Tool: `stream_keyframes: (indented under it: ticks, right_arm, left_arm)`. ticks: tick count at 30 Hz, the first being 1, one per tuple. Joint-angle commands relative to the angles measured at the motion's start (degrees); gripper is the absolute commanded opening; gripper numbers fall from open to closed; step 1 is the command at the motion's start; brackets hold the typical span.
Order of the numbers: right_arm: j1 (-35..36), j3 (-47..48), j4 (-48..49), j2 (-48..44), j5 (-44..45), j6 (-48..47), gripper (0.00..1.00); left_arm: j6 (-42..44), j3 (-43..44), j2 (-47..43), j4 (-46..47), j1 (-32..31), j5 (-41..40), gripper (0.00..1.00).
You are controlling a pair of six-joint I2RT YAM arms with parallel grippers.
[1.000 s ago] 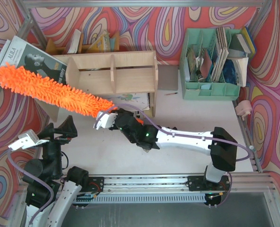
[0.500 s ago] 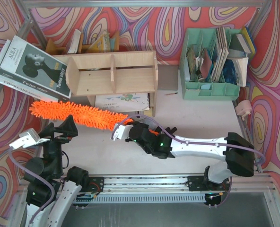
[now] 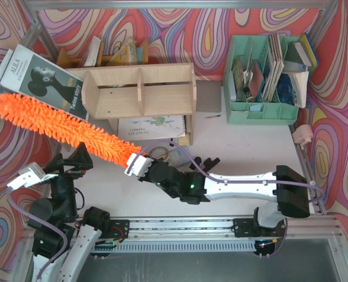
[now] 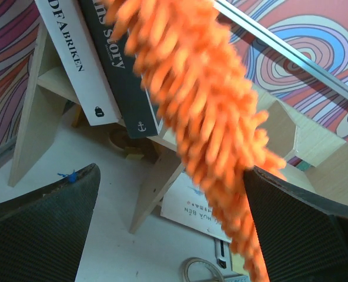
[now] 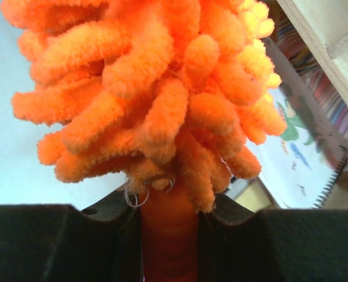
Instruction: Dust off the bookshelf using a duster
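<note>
The bookshelf (image 3: 139, 91) stands at the back of the desk (image 3: 233, 147) and has not shifted in the last second. The change is all in the duster (image 3: 62, 126). Half a second ago its fluffy head lay low and nearly level in front of the shelf's legs. Now it has swung back up and runs on a diagonal from my right hand (image 3: 140, 165) past the shelf's left end, with its tip over the lower edge of the magazine (image 3: 39, 79) leaning there. That is close to where it pointed a second ago, so I read this as a back-and-forth sweep at the left side panel.

The two compartments and the top board look untouched by this stroke, so most of the dusting is probably ahead. Whether the fibres actually brush the wood I cannot tell from above. The left wrist view only shows them passing close in front of the books.

The right hand is clamped on the orange handle (image 5: 169, 235) just below the head. The left hand (image 3: 70, 161) is held high with its fingers spread wide, holding nothing.
</note>
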Motion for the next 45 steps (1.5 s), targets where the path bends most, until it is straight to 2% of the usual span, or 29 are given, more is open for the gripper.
stream_keyframes:
  ticks: [1,7,18,25,34,38,45]
  right_arm:
    - [1.37,7.06,4.76,3.00,0.90,12.10,0.00]
    - [2.04,11.38,2.85,7.76,3.78,19.94,0.00]
    - [2.26,15.18,-4.84,15.70,2.78,24.73,0.00]
    - [2.25,16.63,-9.01,18.30,7.18,28.74,0.00]
    - [3.10,23.11,-6.79,20.94,2.08,24.75,0.00]
    - [3.57,27.90,-8.00,23.21,2.96,22.95,0.00]
    - [3.46,26.72,-10.56,24.59,4.73,27.41,0.00]
  left_arm:
    - [0.85,-0.63,-0.91,-0.15,0.42,-1.55,0.99]
    - [0.83,-0.71,-0.72,-0.14,0.44,-1.59,0.99]
    - [0.59,-0.74,-0.39,-0.01,0.51,-1.05,0.98]
    - [0.45,-0.72,0.13,0.00,0.60,-0.57,0.99]
    - [0.26,-0.72,0.20,0.00,0.87,-0.26,0.99]
    - [0.23,-0.81,0.31,0.00,0.98,-0.11,0.99]
    - [0.23,-0.70,0.27,0.01,1.04,-0.21,0.98]
